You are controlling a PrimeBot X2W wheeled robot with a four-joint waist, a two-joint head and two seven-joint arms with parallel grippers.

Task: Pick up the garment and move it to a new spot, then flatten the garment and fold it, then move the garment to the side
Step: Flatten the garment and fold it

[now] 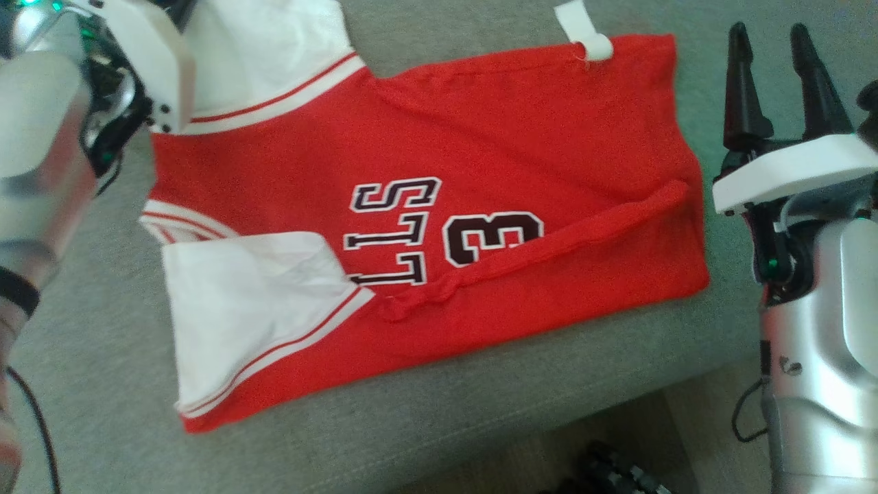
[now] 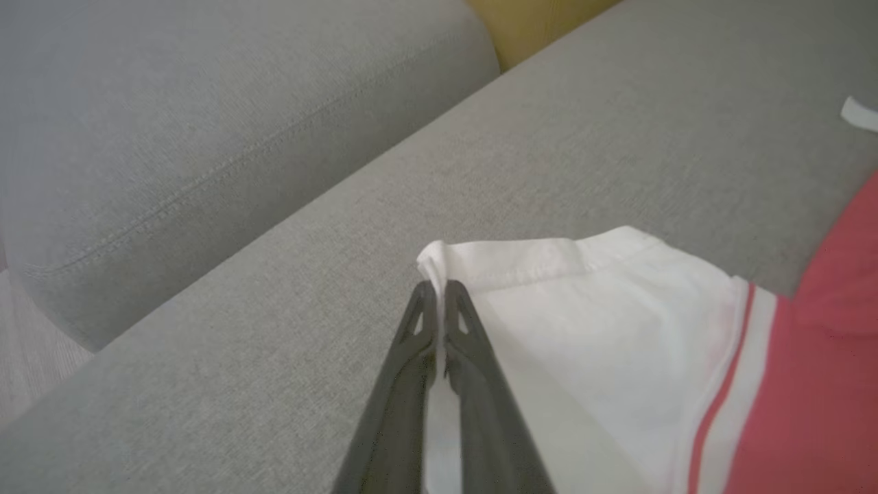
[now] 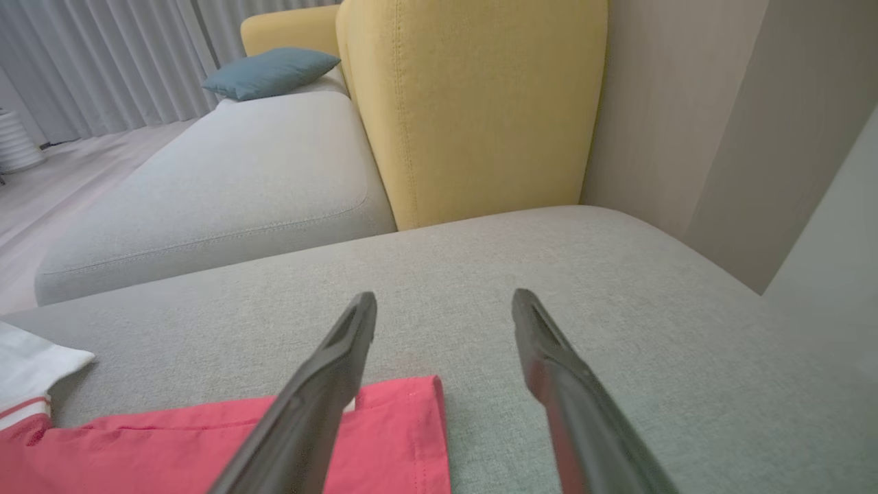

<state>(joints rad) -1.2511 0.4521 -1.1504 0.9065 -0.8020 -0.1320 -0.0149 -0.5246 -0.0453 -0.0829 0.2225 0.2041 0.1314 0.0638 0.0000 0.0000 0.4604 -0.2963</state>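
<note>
A red jersey (image 1: 480, 171) with white sleeves, black lettering and a "3" lies spread on the grey sofa cushion (image 1: 103, 357), with a long fold ridge across its lower half. My left gripper (image 2: 434, 288) is shut on the hem of the far white sleeve (image 2: 583, 309), its wrist at the head view's upper left. The near white sleeve (image 1: 240, 302) lies flat. My right gripper (image 1: 778, 48) stands open beside the jersey's right edge, holding nothing; in the right wrist view its fingers (image 3: 343, 343) hover over the red corner (image 3: 398, 425).
The cushion's front edge (image 1: 549, 418) runs along the bottom of the head view, with floor below. A yellow backrest (image 3: 473, 103) and a second grey seat (image 3: 226, 171) with a teal pillow (image 3: 271, 72) lie beyond. A white tag (image 1: 583, 31) sticks out at the jersey's top edge.
</note>
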